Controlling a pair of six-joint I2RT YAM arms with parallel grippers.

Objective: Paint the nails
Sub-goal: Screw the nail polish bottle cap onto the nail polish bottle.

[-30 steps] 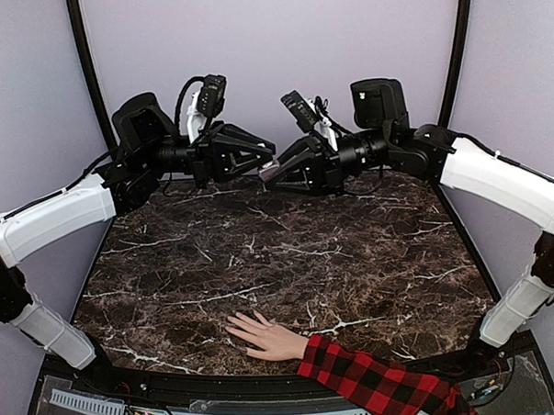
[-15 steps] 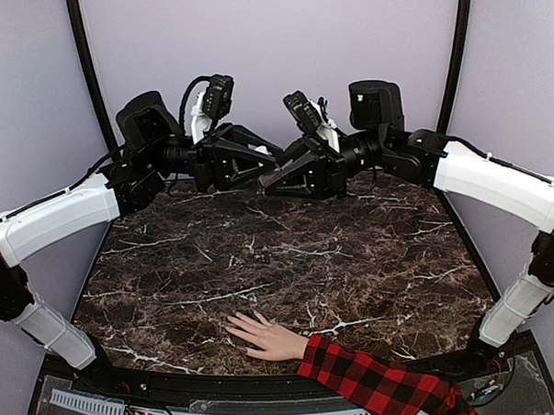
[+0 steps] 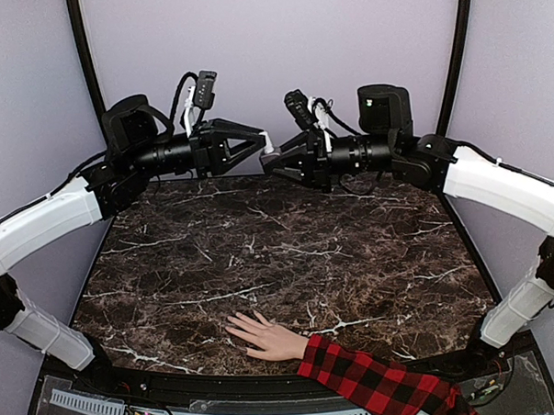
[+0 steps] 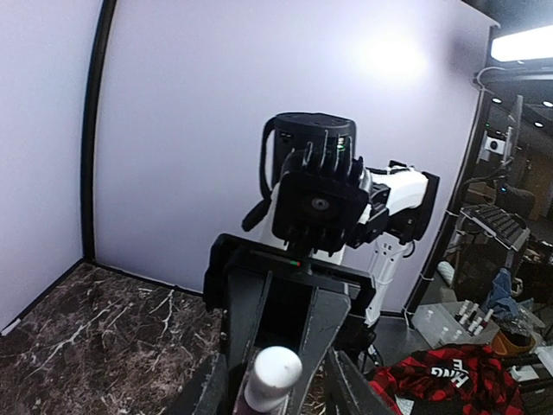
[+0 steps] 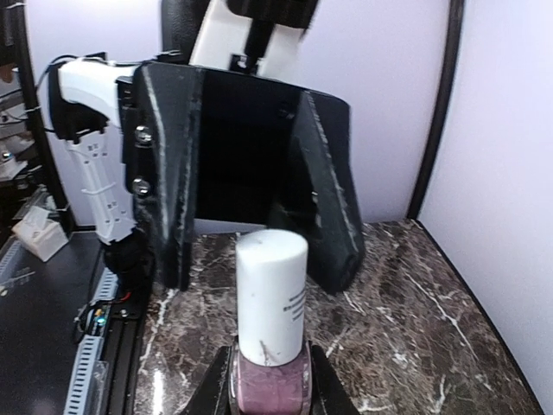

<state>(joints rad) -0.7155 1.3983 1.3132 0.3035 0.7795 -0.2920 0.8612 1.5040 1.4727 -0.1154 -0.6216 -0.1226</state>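
Note:
A pale hand [image 3: 264, 335] with spread fingers lies flat at the table's near edge, its red-and-black plaid sleeve [image 3: 377, 383] running off to the right. Its nails are too small to make out. High over the far edge, my right gripper [image 3: 269, 162] [image 5: 270, 399] is shut on a purple polish bottle [image 5: 270, 393], whose white cap [image 5: 272, 294] [image 4: 275, 372] points at the left gripper. My left gripper [image 3: 258, 140] [image 4: 275, 399] faces it with jaws open. Its fingers [image 5: 328, 199] stand wide on either side just beyond the cap, not touching it.
The dark marble table [image 3: 288, 253] is walled by lilac panels [image 3: 270, 42] at the back and sides. Both arms hang over the far edge. Beyond the right arm's base [image 4: 389, 207], off the table, lie red plaid cloth [image 4: 441, 376] and a stand with small bottles [image 4: 462, 316].
The left jaws have opened and let go of the white cap. The left arm has drawn back to the left and both grippers have stayed at about the same height. The hand has stayed still.

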